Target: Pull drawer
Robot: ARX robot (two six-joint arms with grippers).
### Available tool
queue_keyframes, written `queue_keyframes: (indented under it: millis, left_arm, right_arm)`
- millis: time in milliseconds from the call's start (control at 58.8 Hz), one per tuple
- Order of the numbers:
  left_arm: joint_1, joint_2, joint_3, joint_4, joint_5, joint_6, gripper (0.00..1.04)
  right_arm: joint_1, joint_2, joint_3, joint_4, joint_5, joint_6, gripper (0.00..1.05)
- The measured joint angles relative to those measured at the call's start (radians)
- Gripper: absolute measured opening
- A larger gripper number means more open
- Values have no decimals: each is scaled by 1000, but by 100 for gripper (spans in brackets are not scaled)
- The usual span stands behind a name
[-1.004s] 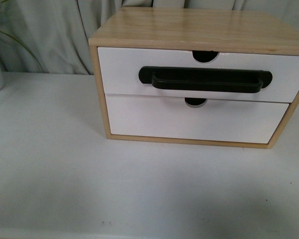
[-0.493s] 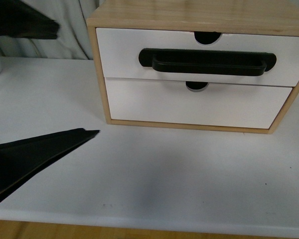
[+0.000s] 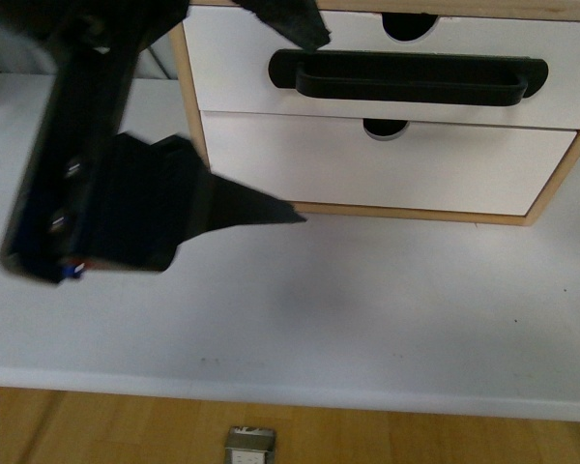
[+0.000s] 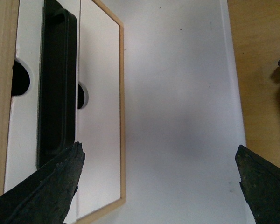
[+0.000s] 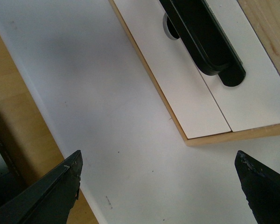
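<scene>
Left gripper point(image 3: 314, 130): spread wide, holding nothing. It hangs in front of the left end of the cabinet point(image 3: 195, 116). Upper finger point(image 3: 290, 24) crosses the top left corner of the drawer point(image 3: 242, 58), close by the left end of its black handle point(image 3: 411, 77); touching or not, I cannot tell. Lower finger point(image 3: 242, 208) points out over the white table point(image 3: 367, 309), near the cabinet's bottom left corner.

Right gripper point(image 5: 158, 158): also wide, empty, above the table near its front edge, apart from the cabinet's corner.

The drawer is the upper one. It sits in the cabinet with its face about level with the plain drawer front point(image 3: 387, 174) below.
</scene>
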Motion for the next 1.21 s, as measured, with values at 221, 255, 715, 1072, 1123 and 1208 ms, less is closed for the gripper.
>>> queue_keyframes:
  millis: [221,255,715,1072,1123,1208]
  left_arm:
    - [-34,143,134,5,-17,-3,98]
    - [-37,160,144,11,-23,-4,98]
    - [-32,319,273,21,-104,20,98]
    - [0,379,306,22,-146,57,98]
    - [3,382,306,22,-146,65,98]
    - [8,386,307,20,-153,77,98]
  right_arm:
    - [22,98,66,-11,5,-58,96]
    - [29,110,72,-6,8,-65,96]
    - [175,265,178,44,49,-111,96]
    - [205,351,227,76,76,-118,96]
    - [205,362,229,81,75,-117,96]
    - [206,379,236,84,74,-116,96]
